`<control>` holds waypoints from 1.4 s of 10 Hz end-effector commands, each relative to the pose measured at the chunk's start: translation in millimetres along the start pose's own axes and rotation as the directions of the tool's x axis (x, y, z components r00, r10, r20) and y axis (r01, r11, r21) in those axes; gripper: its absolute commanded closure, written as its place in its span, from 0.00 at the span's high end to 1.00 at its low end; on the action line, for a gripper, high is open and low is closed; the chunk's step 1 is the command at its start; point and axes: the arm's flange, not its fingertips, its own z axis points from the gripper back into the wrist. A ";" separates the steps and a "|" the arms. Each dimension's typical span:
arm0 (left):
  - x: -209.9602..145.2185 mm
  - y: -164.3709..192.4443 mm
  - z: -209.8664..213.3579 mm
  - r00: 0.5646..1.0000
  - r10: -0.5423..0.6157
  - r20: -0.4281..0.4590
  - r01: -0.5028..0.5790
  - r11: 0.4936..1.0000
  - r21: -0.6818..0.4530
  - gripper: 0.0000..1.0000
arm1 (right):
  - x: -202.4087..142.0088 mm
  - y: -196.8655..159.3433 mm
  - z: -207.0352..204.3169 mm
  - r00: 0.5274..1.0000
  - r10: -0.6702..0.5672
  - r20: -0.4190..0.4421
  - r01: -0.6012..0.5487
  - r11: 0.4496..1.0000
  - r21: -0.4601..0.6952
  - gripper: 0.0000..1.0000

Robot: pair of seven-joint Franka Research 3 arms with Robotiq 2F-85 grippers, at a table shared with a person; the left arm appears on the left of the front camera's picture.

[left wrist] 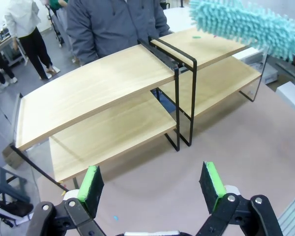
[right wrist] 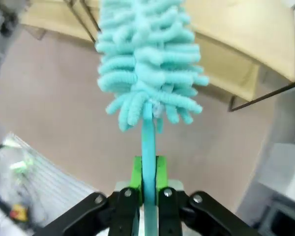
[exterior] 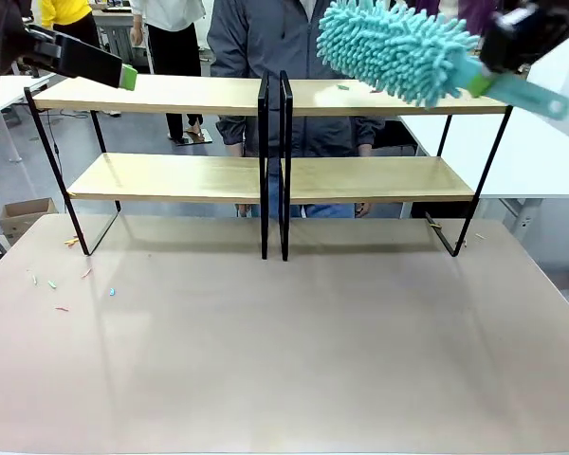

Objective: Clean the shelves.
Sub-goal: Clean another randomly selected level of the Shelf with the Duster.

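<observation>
Here a fluffy teal duster (exterior: 398, 49) overhangs the light-wood, black-framed shelves (exterior: 266, 95).

Small coloured scraps (exterior: 57, 289), perhaps paper, litter the table (exterior: 294, 360); cardboard box (exterior: 24, 216) beside.

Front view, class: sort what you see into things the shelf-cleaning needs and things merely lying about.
Job:
shelves
teal duster
right pincer, shut on the duster handle

Lying about:
coloured scraps on the table
cardboard box
</observation>
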 end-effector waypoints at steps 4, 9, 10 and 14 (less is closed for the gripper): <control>-3.1 -0.3 -0.4 1.000 -0.001 0.005 0.001 1.000 0.002 1.00 | 70.7 15.7 -30.2 0.986 -0.124 -0.111 0.125 0.992 -0.004 0.12; -3.1 -0.3 -0.4 1.000 -0.001 0.005 0.001 1.000 0.002 1.00 | 71.7 -6.2 -46.4 0.899 -0.390 -0.197 0.352 0.913 -0.204 0.12; -3.1 -0.3 -0.4 1.000 -0.001 0.005 0.001 1.000 0.002 1.00 | 67.0 -18.9 -41.6 0.853 -0.511 -0.103 0.462 0.832 -0.306 0.12; -3.1 -0.3 -0.4 1.000 -0.001 0.005 0.001 1.000 0.002 1.00 | 43.0 -63.9 -19.5 0.624 -0.759 0.185 0.706 0.446 -0.550 0.12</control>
